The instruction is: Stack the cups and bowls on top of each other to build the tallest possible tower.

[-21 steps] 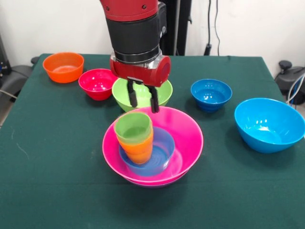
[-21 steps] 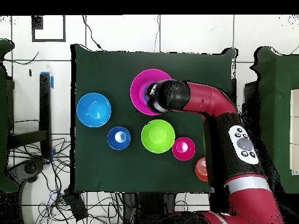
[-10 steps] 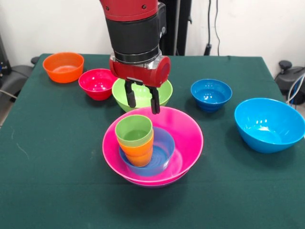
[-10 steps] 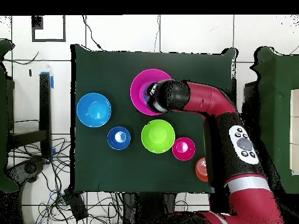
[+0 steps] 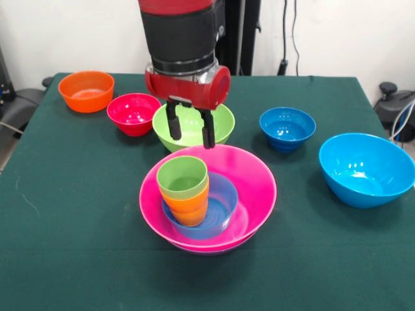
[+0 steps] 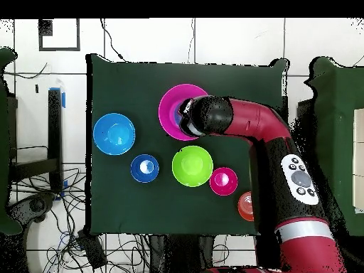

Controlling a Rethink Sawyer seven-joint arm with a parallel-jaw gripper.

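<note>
Fingers of the gripper stood apart and empty, above the tower's far rim, touching nothing. At mid-table the pink bowl sat over a purple one, only a sliver of which showed beneath; inside it a light-blue bowl held the orange cup with the green cup nested on top — both upright, left of the bowl's centre. Lime bowl stood just behind, red bowl and orange bowl toward the far left corner, dark-blue bowl and sky-blue bowl to the right. Bare cloth lay along the near edge — wide open.
</note>
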